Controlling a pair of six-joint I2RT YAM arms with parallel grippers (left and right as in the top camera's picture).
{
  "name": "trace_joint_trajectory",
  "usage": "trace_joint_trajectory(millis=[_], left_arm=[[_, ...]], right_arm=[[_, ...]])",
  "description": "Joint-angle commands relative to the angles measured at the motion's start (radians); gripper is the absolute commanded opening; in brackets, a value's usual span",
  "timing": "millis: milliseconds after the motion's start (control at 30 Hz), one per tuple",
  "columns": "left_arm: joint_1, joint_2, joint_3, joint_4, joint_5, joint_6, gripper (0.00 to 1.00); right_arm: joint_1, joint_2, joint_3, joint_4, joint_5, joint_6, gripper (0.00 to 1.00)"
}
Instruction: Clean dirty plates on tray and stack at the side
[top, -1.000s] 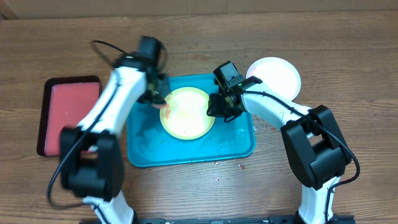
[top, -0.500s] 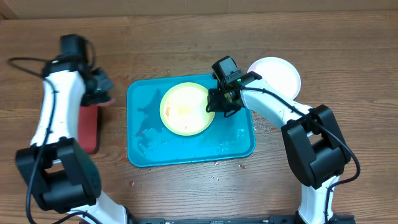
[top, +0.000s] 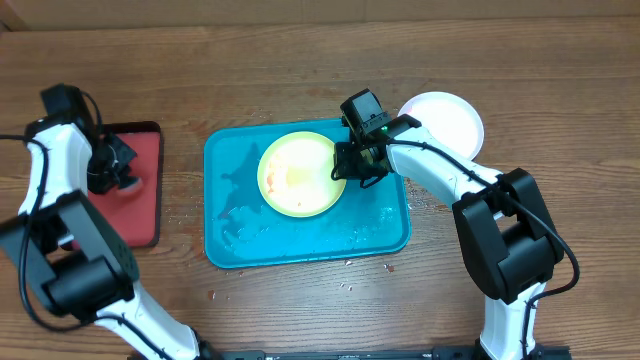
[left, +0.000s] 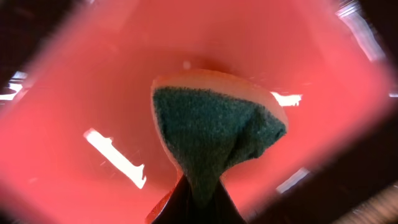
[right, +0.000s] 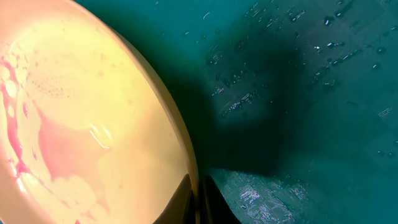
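My left pincer (top: 112, 168) is clenched on a sponge (left: 211, 134), green scouring side toward my wrist camera with a pink layer behind it. It is over the red tray (top: 140, 205), which lies near the left edge of the tabletop (top: 560, 80). From these views I cannot tell whether the sponge touches the tray's floor.

My right pincer (top: 352, 170) grips the right rim of the yellow-green plate (top: 295, 175) — one finger inside the rim, one outside. The plate sits on the teal tray (top: 235, 220) in the middle of the tabletop, in the tray's far half. Pink-red smears (right: 53, 146) run across the plate's wet surface, and water beads (right: 249, 99) dot the tray floor beside it. I cannot tell whether the held edge is raised off the tray.

The white plate (top: 445, 122) rests on bare wood just off the tray's far right corner — apart from the tray, with my right arm crossing its near edge.
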Motion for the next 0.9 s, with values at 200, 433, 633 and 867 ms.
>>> trace_joint_trajectory(millis=[200,433,633,867], left_arm=[[0.002,-0.01,0.029,0.004,0.003,-0.009,0.51],[0.002,-0.091,0.117,-0.059,0.029,-0.01,1.0],[0.002,-0.175,0.14,-0.076,0.104,-0.01,1.0],[0.0,-0.175,0.14,-0.077,0.116,-0.01,1.0]], right_arm=[[-0.001,0.01,0.031,-0.001,0.003,-0.045,0.04],[0.0,-0.01,0.035,-0.002,0.055,-0.081,0.04],[0.041,-0.067,0.11,-0.065,0.257,-0.2,0.04],[0.196,-0.098,0.198,-0.106,0.735,-0.363,0.04]])
